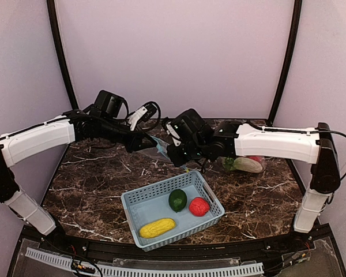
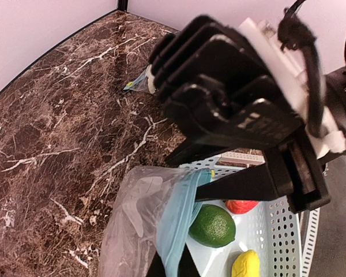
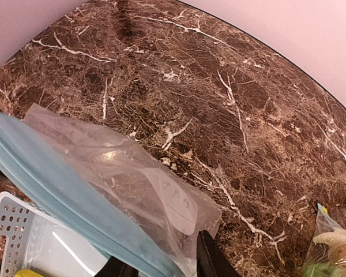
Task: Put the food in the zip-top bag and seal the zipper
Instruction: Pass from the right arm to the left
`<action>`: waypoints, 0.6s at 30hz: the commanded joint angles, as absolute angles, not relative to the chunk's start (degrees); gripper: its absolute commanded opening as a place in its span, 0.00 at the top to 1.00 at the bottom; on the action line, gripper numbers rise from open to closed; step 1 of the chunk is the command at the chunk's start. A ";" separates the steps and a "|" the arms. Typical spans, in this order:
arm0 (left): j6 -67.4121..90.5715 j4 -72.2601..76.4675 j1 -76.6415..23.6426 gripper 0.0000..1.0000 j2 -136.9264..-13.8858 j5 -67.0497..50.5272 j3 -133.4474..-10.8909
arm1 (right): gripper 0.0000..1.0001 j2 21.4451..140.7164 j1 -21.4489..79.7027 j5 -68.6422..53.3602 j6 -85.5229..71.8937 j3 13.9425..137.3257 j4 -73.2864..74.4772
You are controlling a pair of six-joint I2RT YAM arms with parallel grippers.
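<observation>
Status: you're early in the job, nothing is bagged yet in the bag you're holding.

- Bag [image 2: 132, 219]: held up off the table [image 1: 92, 184] just past centre, toward 12 o'clock, between the two arms. It looks empty. Its blue zipper strip [image 3: 52, 173] reads as unsealed, though I can't see how wide the mouth is.
- Left gripper [image 1: 151, 143]: fingers together, clamped on the bag at the zipper edge. It comes in from 10 o'clock.
- Right gripper [image 1: 172, 154]: fingers apart, with the bag's edge lying between them. From the wrist view it doesn't look like a real pinch. It comes in from 2 o'clock.
- Basket [image 1: 155, 186]: at 6 o'clock, right below the bag. It holds the corn [image 1: 157, 228] at its near-left, the green fruit [image 1: 177, 199] in the middle and the red fruit [image 1: 199, 206] just beside that toward 3 o'clock. None of them is touched.
- Second bag [image 1: 248, 164]: lying at 3 o'clock, partly under your right arm. It has a radish [image 3: 334, 238] and something green and red inside. I can't tell whether it's sealed.

Left to do, as I read it: get the mouth open and steady, move the three basket items in one at a time, then run the zipper shut end to end. Only the left has the bag, so expect it to sag or twist when you reach for food.
</observation>
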State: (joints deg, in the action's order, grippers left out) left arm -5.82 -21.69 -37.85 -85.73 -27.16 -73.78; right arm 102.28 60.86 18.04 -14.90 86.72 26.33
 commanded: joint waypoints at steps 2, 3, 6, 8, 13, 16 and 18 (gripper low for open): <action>-3.09 -18.39 -36.37 0.99 -85.18 -35.43 -72.58 | 0.62 104.75 60.57 20.02 -14.42 85.40 23.35; -3.34 -18.46 -36.25 0.99 -85.17 -36.63 -72.46 | 0.61 104.88 60.33 20.13 -14.43 85.24 23.05; -4.47 -19.50 -35.86 0.99 -85.12 -37.96 -72.35 | 0.65 104.79 59.28 19.63 -14.24 84.48 22.19; -5.39 -20.46 -35.47 0.99 -85.17 -38.07 -72.19 | 0.69 104.62 58.47 19.07 -14.21 83.78 21.77; -7.43 -22.77 -35.33 0.99 -85.38 -33.56 -72.40 | 0.93 103.06 57.23 16.60 -13.77 81.21 20.57; -7.53 -23.14 -35.37 0.99 -85.85 -27.54 -72.38 | 1.00 101.40 57.30 14.72 -13.26 80.39 19.90; -7.27 -23.34 -35.46 0.99 -86.58 -25.77 -72.60 | 1.00 100.76 57.54 13.33 -12.65 80.44 19.78</action>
State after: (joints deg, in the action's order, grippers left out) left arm -6.24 -21.08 -35.73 -85.86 -31.59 -73.03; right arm 104.03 57.47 16.25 -13.58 81.17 21.78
